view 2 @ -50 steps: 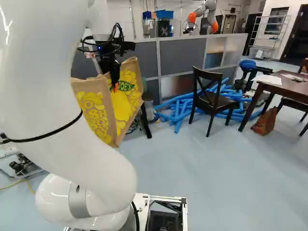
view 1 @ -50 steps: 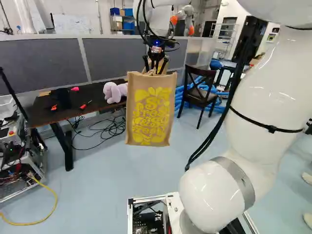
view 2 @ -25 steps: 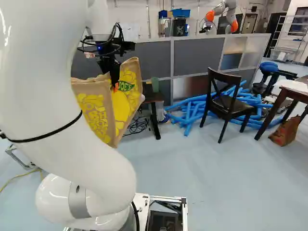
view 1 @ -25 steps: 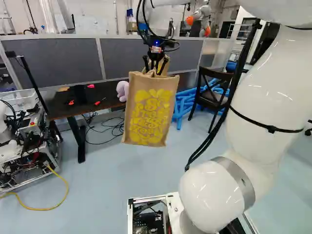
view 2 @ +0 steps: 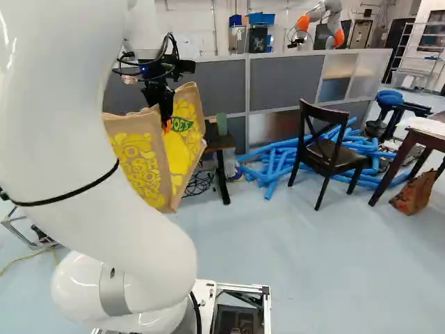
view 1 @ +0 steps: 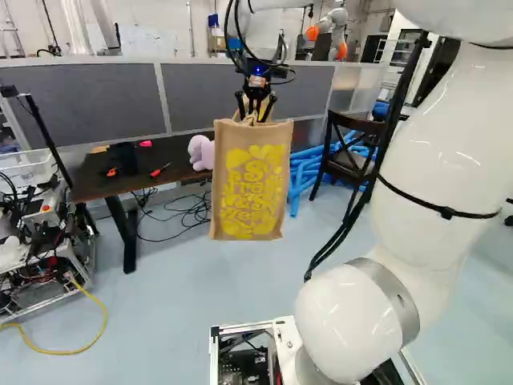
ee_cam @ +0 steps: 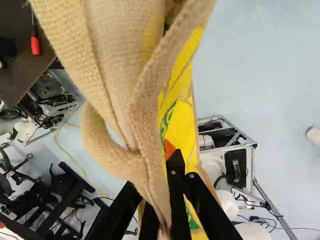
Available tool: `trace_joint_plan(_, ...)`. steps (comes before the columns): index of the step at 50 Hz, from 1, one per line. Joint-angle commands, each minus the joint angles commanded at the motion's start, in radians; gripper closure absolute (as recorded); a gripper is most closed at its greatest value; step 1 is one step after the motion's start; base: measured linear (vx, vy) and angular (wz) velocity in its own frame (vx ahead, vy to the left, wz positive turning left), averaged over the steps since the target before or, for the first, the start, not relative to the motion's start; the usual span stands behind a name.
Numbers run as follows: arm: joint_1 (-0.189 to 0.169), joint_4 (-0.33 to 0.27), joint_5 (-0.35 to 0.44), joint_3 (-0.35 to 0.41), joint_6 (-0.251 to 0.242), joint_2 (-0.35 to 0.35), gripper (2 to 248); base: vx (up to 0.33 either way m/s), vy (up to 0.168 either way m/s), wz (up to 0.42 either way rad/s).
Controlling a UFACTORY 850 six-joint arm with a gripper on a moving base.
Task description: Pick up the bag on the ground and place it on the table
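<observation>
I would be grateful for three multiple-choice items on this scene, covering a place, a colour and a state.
1. Where is the plush toy?
A) On the chair
B) On the dark table
C) On the floor

2. What colour is the print on the bag?
A) Yellow
B) Blue
C) Red

3. What is the bag's state?
A) Lying on the floor
B) Standing on the table
C) Hanging from the gripper

Answers:
1. B: the left base view shows it on the tabletop.
2. A: large yellow lettering covers the side facing the left base view.
3. C: both base views show it below the gripper, its bottom above the floor.
</observation>
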Motion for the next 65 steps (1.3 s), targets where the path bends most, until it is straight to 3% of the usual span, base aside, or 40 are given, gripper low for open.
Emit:
trace_joint_plan(51,0.0,0.0,0.0,0.0,0.0,0.0,228,0.146,0.036,0.162)
trace_joint_plan(65,0.0,0.0,0.0,0.0,0.0,0.0,228,0.021,0.006,0.023)
